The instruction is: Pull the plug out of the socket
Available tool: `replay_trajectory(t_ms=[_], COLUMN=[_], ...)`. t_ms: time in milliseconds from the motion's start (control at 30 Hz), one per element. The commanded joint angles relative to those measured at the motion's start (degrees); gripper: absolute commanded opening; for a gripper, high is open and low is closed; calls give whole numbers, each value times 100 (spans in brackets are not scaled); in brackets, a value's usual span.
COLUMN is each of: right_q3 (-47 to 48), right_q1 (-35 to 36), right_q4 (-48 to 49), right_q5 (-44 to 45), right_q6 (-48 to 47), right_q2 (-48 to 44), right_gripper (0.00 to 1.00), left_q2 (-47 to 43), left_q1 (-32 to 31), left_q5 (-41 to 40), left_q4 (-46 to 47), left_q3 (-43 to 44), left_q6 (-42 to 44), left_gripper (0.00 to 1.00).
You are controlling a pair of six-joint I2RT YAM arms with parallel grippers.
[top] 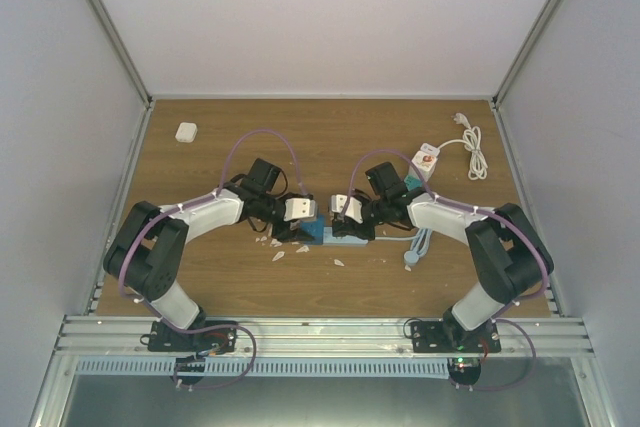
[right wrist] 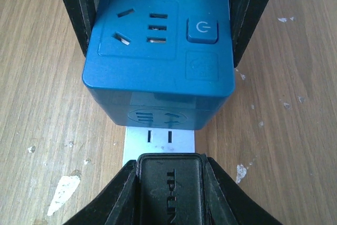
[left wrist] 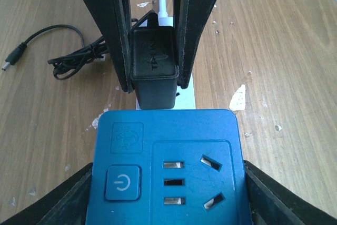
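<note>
Within R pincer: blk plug

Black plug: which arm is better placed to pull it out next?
Right: the right claw is shut on the black plug; the left claw holds the blue socket cube.

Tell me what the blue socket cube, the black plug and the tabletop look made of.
Blue socket cube: likely moulded plastic, satin, soft sheen on rounded edges. Black plug: apparently matte plastic, embossed lettering. Tabletop: wood-grain surface, possibly laminate.
</note>
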Motion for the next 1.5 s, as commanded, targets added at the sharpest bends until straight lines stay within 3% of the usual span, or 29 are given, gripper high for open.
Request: replay_trajectory(t_ms=[0, 233, 700, 1133, 1467], right_q3=[63, 90, 210, 141, 144], right_q1=[138, 207, 253, 342, 360], right_q4=[38, 35, -25, 87, 94], right_q5=[258, 369, 503, 680, 705], right_q6=[-69, -57, 43, 8, 1], right_q2=[217, 321, 501, 485, 494], right_gripper=[9, 3, 1, 1, 1], left_q2=[-94, -191, -876, -507, -878], left_q1=[52, 267, 79, 425, 407], left_q5=[1084, 1639, 966, 1991, 1698], left_q4=[-50, 12, 736, 210, 412], left_q3=[306, 321, -492, 187, -218], left_q6=[-272, -455, 209, -548, -48], left_gripper=[44, 40, 39, 38, 37])
